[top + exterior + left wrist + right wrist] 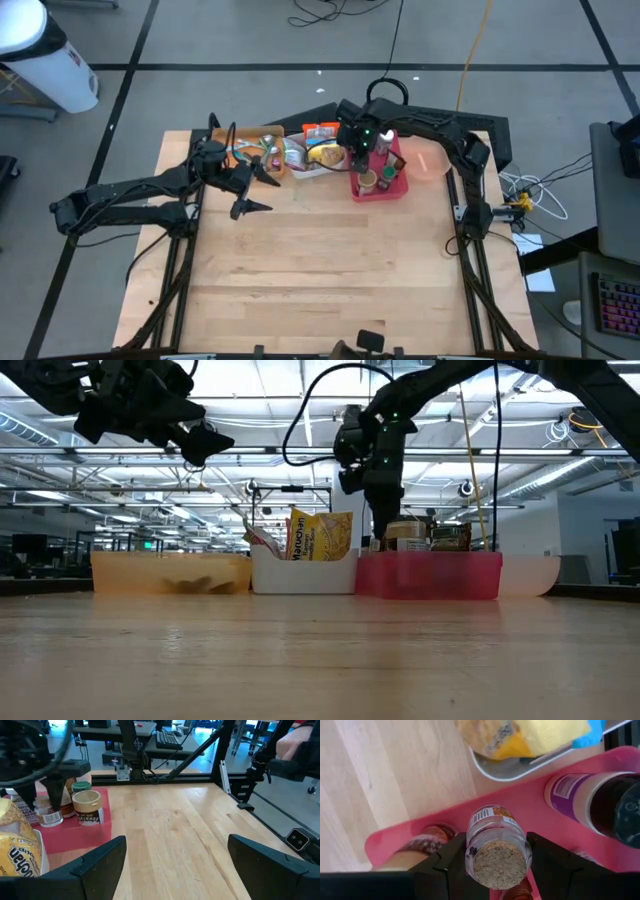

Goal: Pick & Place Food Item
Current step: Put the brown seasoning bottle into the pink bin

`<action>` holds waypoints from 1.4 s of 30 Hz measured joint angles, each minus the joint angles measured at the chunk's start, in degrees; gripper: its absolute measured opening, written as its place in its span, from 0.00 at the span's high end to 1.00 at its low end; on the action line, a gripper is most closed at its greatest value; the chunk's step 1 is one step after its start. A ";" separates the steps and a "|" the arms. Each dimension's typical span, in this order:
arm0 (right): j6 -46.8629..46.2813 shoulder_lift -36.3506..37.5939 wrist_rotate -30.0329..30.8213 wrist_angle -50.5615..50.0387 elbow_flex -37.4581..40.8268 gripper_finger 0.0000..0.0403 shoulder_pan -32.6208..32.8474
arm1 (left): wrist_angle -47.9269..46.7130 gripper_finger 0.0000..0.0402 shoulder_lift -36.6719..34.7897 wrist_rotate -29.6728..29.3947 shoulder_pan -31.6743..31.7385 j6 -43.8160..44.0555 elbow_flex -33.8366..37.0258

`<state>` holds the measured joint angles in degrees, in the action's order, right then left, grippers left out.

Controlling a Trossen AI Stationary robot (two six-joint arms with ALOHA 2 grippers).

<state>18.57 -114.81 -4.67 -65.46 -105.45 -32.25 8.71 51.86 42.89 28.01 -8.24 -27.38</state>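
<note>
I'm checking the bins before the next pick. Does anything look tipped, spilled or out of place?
Nothing stands out. The pink bin, white bin and orange bin sit in a row with their items inside. The right gripper is shut on a cork-topped jar over the pink bin; the left gripper hovers open.

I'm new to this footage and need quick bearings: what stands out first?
The right gripper is shut on a small cork-stoppered glass jar over the pink plastic tray at the table's far side. Beside it, a white tray holds yellow noodle packets; the left gripper hangs open above bare wood.
</note>
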 joint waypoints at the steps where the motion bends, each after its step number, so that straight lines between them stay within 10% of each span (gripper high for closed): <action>1: -0.83 -0.34 0.00 0.21 0.00 0.58 0.00 | -0.02 0.11 0.00 0.00 0.00 0.32 0.00; 42: -14.17 -1.86 2.89 10.35 8.81 0.58 -0.74 | -1.73 0.11 0.00 -0.04 -0.02 1.04 -0.02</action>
<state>4.39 -116.67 -1.77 -55.11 -96.64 -32.99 6.98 51.86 42.85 27.99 -7.20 -27.40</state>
